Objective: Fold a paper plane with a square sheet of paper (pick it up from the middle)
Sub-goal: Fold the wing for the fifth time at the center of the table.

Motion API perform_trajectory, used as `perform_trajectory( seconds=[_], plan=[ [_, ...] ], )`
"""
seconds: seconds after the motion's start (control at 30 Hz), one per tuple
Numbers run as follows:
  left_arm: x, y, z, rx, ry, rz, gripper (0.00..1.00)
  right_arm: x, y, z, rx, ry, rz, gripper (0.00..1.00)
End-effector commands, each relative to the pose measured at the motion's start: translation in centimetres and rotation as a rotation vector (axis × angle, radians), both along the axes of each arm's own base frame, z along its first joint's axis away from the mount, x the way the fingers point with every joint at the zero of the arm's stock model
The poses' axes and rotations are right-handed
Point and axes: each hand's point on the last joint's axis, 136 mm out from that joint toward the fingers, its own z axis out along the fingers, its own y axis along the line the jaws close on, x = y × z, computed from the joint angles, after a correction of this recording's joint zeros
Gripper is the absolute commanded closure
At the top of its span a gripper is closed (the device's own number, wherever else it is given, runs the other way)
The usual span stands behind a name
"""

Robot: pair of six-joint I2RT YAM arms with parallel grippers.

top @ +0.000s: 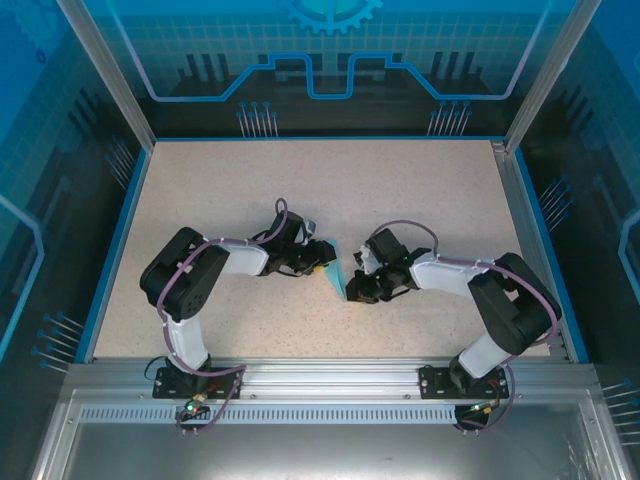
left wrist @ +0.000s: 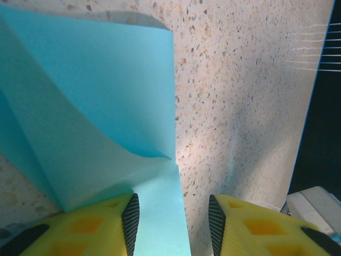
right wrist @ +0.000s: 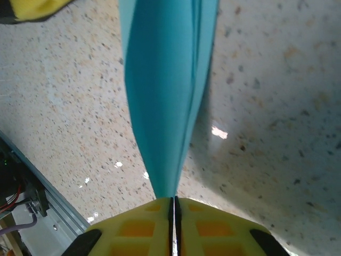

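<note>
Sheet of thin, square, light-blue paper [right wrist: 165,96], doubled into loose layers and gripped at its near tip by the right pincer [right wrist: 174,201], whose yellow, black-padded fingers are pressed flat together on it. From that pincer the sheet runs straight ahead, its long axis in line with the fingers, apparently raised off the speckled beige surface [right wrist: 277,80] at the held end. Left pincer [left wrist: 173,208] meets it from the opposite side with jaws apart. One straight edge of the sheet [left wrist: 96,106] passes into the gap, nearer to the pad on the right of that view than to the other. The rest curves away ahead and to the left of the fingers. From above, the sheet [top: 337,276] lies between the two pincer tips, each just beside it. Judgement: folding is under way, with no dart shape yet. The coming move turns on the left pincer closing on that edge, which sits off-centre in its gap.
</note>
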Motion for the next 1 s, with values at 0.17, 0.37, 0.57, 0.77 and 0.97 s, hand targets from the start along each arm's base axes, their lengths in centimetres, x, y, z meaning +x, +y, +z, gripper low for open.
perform_trajectory(
  seconds=[0.17, 0.37, 0.57, 0.77, 0.97],
  plan=[
    [-0.5, -0.1, -1.0, 0.026, 0.025, -0.033, 0.57, 0.9, 0.3, 3.0, 0.054, -0.072, -0.033, 0.86],
    [-0.5, -0.2, -0.9, 0.023, 0.025, -0.031, 0.57, 2.2, 3.5, 4.7, 0.15, -0.116, -0.002, 0.89],
    [-0.5, -0.2, -1.0, 0.024, 0.024, -0.033, 0.57, 3.9, 5.4, 3.5, 0.176, -0.096, -0.038, 0.89],
    [-0.6, -0.1, -0.9, 0.027, 0.024, -0.034, 0.57, 4.8, 4.9, 2.3, 0.119, -0.1, -0.072, 0.89],
    [-0.6, -0.1, -0.9, 0.025, 0.022, -0.037, 0.57, 4.2, 3.3, -0.3, 0.033, -0.064, -0.053, 0.89]
  ],
)
